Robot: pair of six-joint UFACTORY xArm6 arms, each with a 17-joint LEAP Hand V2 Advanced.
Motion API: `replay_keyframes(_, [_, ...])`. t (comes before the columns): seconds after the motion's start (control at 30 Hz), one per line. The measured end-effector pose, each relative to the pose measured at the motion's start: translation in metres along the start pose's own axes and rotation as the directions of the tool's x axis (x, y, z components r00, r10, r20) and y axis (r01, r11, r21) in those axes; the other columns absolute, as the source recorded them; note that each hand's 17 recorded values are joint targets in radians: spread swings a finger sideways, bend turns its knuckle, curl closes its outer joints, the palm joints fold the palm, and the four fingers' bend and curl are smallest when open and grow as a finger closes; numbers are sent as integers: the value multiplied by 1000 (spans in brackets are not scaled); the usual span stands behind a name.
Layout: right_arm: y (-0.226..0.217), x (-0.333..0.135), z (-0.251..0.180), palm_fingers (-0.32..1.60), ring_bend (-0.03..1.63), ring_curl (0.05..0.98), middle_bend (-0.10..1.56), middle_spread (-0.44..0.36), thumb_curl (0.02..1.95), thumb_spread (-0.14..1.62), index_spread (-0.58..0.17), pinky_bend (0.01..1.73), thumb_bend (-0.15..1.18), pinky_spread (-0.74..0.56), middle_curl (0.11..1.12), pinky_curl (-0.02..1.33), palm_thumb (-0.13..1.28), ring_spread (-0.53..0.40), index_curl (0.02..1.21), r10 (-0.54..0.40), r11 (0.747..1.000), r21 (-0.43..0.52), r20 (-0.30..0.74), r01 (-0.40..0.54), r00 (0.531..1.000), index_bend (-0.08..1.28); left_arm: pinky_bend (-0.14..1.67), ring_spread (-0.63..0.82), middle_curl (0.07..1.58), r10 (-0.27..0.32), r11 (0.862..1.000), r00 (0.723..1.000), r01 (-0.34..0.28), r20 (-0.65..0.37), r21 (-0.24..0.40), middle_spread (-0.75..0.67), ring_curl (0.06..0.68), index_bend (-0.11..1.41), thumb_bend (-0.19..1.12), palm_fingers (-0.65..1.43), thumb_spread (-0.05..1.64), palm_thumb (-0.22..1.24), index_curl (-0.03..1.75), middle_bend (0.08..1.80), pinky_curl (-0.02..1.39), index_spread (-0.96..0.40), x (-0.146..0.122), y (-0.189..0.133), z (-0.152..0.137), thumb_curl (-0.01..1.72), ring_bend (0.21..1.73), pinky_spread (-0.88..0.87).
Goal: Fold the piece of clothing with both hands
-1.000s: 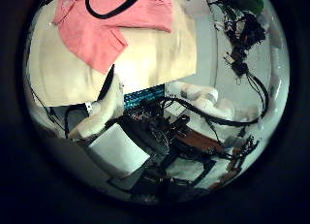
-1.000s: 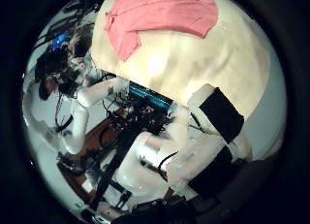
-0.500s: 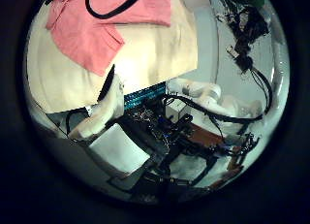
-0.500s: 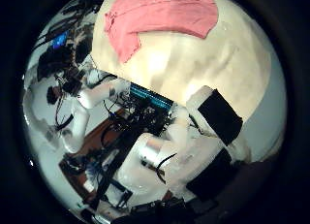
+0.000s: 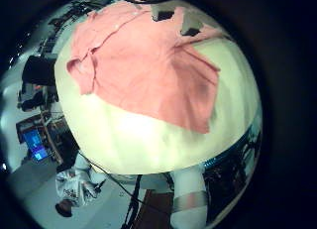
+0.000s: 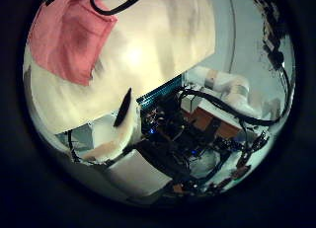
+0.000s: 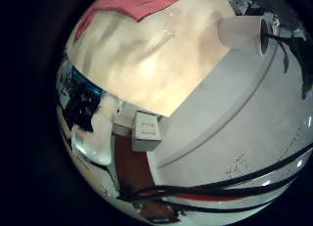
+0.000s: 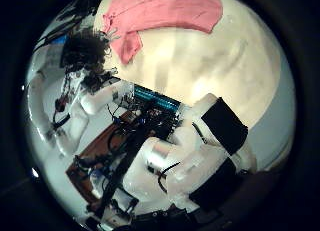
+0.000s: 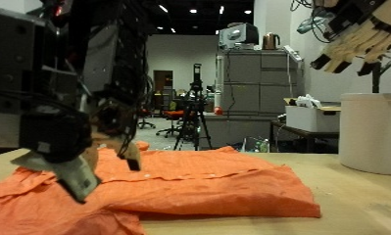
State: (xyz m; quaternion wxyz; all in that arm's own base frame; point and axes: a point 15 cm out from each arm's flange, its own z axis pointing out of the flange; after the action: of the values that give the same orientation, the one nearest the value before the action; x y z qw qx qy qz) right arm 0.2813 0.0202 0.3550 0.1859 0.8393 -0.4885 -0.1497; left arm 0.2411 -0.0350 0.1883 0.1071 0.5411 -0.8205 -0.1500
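An orange garment (image 9: pixel 170 181) lies spread flat on the pale table (image 9: pixel 359 196). My right hand (image 9: pixel 359 34) is raised high above the table's other end, fingers relaxed, open and empty. The left little finger side palm view shows the whole garment (image 5: pixel 139 65) from above. It also shows in the left thumb side palm view (image 6: pixel 69 36), the right thumb side palm view (image 8: pixel 160 13) and the right little finger side palm view (image 7: pixel 137 3).
A white cylinder (image 9: pixel 374 132) stands on the table under my right hand; it also shows in the right little finger side palm view (image 7: pixel 243 32). Behind the table are grey cabinets (image 9: pixel 254 93) and a tripod (image 9: pixel 195 103).
The left thumb side palm view has swung, so the left hand has turned or moved. The right thumb side palm view has shifted only slightly. The garment lies as before.
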Motion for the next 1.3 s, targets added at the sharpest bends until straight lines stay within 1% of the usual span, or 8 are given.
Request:
replay_keyframes(0.17, [-4, -1, 3, 187, 231, 260, 176, 76, 263, 1496, -299, 193, -7, 345, 286, 311, 716, 207, 354, -4, 1000, -10, 14, 5, 1000, 190, 322, 523, 322, -3, 1000, 997, 5, 75, -26, 356, 202, 135, -40, -21, 1030, 329, 261, 192, 331, 168, -15, -9, 30, 318, 517, 476])
replay_keyframes(0.5, [-29, 1, 20, 180, 219, 261, 177, 77, 260, 1490, -290, 194, -5, 348, 286, 308, 706, 205, 359, -17, 998, -55, 45, 19, 999, 191, 313, 534, 328, -1, 997, 997, 7, 78, -77, 354, 203, 149, -30, -15, 956, 273, 245, 211, 326, 205, -16, -21, 60, 307, 503, 473])
replay_keyframes(0.73, [-31, 2, 22, 178, 219, 263, 174, 77, 259, 1488, -288, 193, -5, 349, 284, 306, 704, 205, 361, -24, 998, -64, 50, 27, 998, 192, 218, 490, 382, 0, 995, 992, 13, 128, -97, 147, 189, 171, -26, 155, 928, 289, 266, 380, 296, 212, -19, -22, 63, 314, 464, 447])
replay_keyframes(0.87, [-31, 2, 22, 176, 217, 264, 176, 77, 258, 1488, -288, 192, -5, 347, 284, 304, 704, 205, 363, -27, 998, -63, 50, 30, 998, 193, 167, 336, 447, -12, 995, 988, 27, 157, -98, 18, 196, 185, -1, 310, 943, 382, 290, 532, 279, 151, -24, -23, 61, 329, 483, 340])
replay_keyframes(1.0, [-31, 1, 21, 176, 215, 266, 176, 77, 258, 1488, -288, 193, -4, 345, 284, 302, 704, 206, 364, -27, 998, -60, 49, 30, 998, 192, 218, 61, 528, -21, 995, 986, 37, 168, -91, -113, 223, 170, 76, 534, 984, 626, 304, 710, 273, 60, -24, -24, 60, 378, 605, 123])
replay_keyframes(1.07, [-30, 2, 21, 177, 214, 267, 175, 77, 258, 1488, -289, 193, -4, 345, 284, 301, 704, 206, 365, -26, 998, -59, 47, 29, 999, 194, 301, -96, 581, -25, 996, 985, 40, 169, -85, -179, 261, 154, 113, 671, 991, 739, 303, 778, 295, 7, -24, -25, 59, 417, 717, -31])
replay_keyframes(1.17, [-30, 2, 20, 175, 211, 267, 177, 77, 258, 1488, -286, 192, -4, 345, 284, 301, 704, 206, 367, -26, 998, -56, 46, 29, 999, 194, 409, -270, 658, -28, 996, 985, 41, 170, -74, -256, 322, 173, 126, 750, 1000, 825, 314, 840, 333, -59, -24, -26, 54, 460, 856, -228])
replay_keyframes(1.3, [-30, 2, 20, 180, 206, 266, 178, 77, 258, 1488, -284, 190, -4, 344, 285, 299, 704, 206, 369, -26, 998, -56, 46, 29, 999, 195, 495, -397, 750, -32, 998, 984, 42, 176, -53, -330, 396, 222, 119, 780, 1012, 887, 357, 858, 368, -142, -26, -28, 46, 505, 1020, -404])
